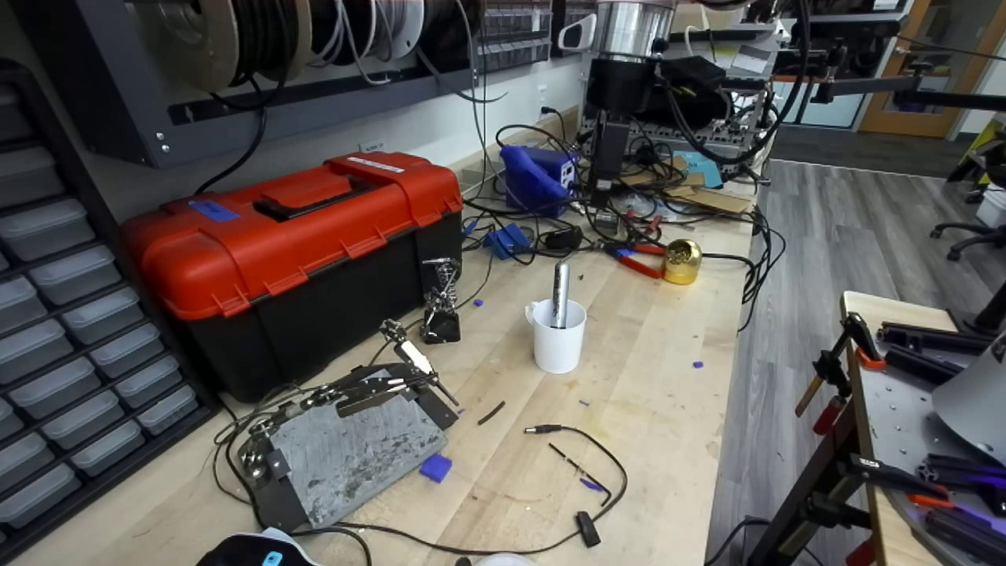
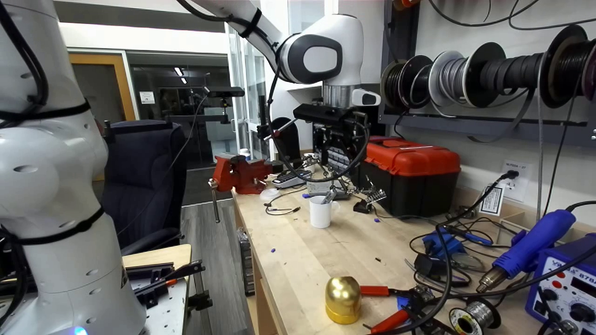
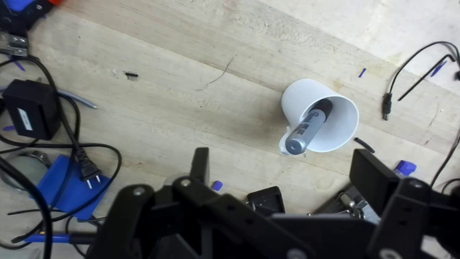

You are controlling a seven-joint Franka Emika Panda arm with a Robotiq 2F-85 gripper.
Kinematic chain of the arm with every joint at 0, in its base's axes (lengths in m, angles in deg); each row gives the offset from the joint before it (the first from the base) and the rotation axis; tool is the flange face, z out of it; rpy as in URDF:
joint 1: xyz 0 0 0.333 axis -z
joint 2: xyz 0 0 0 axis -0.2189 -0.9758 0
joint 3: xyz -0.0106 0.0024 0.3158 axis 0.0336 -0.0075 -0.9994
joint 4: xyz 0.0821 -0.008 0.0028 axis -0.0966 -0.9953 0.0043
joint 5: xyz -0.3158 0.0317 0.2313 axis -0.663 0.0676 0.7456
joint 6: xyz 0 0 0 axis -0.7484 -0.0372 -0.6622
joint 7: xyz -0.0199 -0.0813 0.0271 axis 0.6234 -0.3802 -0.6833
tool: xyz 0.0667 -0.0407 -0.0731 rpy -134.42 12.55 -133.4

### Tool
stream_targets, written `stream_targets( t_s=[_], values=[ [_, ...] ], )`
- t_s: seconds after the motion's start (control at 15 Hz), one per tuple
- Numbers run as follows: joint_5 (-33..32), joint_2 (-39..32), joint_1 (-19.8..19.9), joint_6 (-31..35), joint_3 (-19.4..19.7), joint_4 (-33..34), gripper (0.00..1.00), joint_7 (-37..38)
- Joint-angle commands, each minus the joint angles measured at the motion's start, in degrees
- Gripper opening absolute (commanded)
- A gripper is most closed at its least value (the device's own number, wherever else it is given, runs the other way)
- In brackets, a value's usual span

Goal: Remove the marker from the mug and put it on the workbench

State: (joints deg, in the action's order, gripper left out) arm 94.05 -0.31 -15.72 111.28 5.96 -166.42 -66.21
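Workbench (image 1: 660, 377) brightly lit; soft shadow beside mug (image 3: 339, 124).

An electronics workshop or lab surrounds me. In an exterior view, wire spools (image 2: 454, 77) hang upper right above the wooden workbench (image 2: 321, 258), a red vise (image 2: 247, 174) stands left of center, and a blue heat gun (image 2: 533, 246) rests lower right.

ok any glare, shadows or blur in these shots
Wrist view: soft shadow on the workbench beside the mug, lettering on the marker a bit soft, claw mostly dark; in an exterior view, bright glare on the gold holder.
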Motion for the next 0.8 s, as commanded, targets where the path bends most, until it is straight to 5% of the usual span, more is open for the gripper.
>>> stream_targets(
  t_s=[0.0, 0.73],
  values=[
    [3.8, -2.6, -0.4, 0.7, -1.0, 1.3, 1.0, -4.3],
    [4.4, -8.9, 0.2, 2.5, -4.1, 4.0, 1.0, -14.4]
  ],
)
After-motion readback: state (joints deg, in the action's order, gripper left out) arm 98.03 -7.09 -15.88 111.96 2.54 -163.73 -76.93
